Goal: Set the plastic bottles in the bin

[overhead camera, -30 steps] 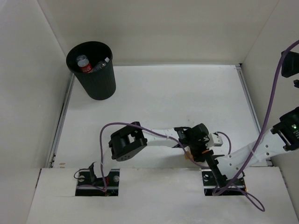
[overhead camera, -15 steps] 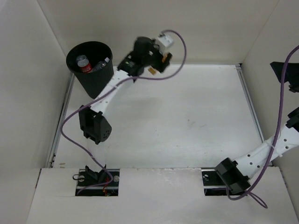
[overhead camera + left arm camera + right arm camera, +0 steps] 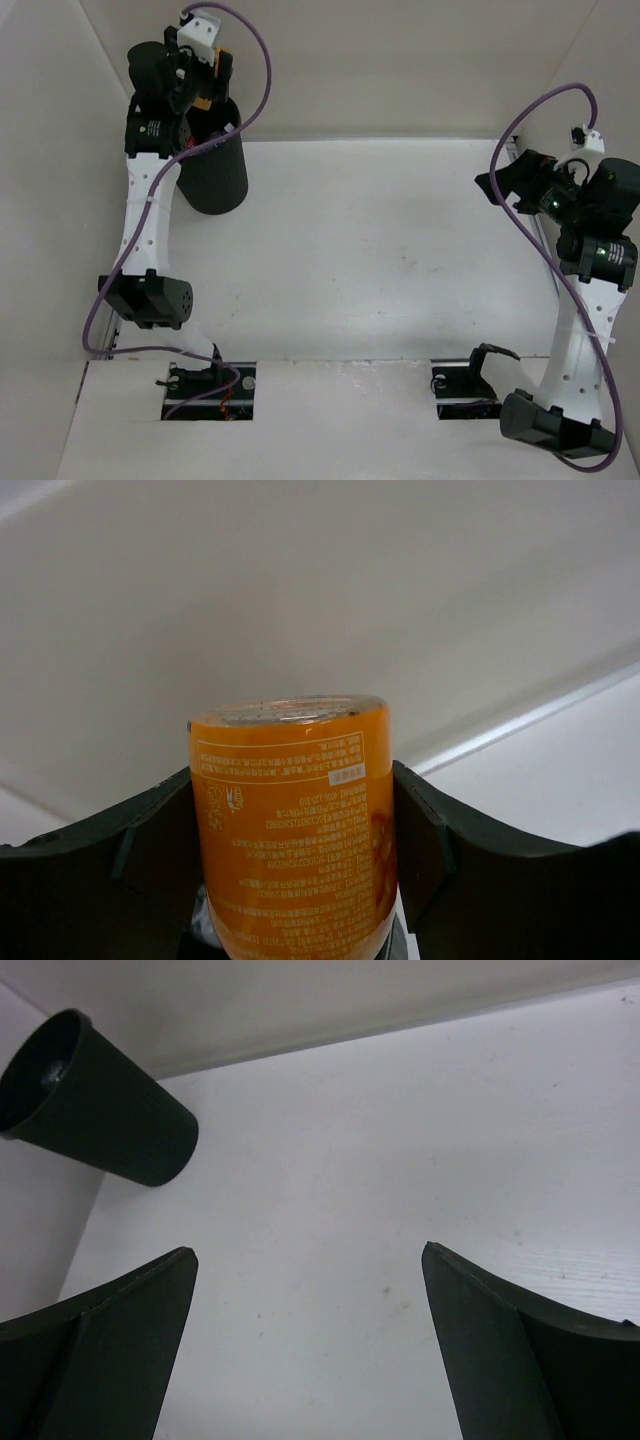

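While the left gripper [image 3: 291,772] clamps one orange bottle [image 3: 290,855] above the single bin [image 3: 215,175], the right gripper [image 3: 308,1252] stands open over the tabletop [image 3: 400,1160].

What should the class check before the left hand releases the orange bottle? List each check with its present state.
1. Grip: the left hand is shut on the orange bottle: ok.
2. Aim: bottle directly over the mouth of the bin: cannot tell; the left arm hides most of the mouth.
3. Target: bin standing upright: ok.
4. Other side: the right hand is open, empty and away from the bin: ok.
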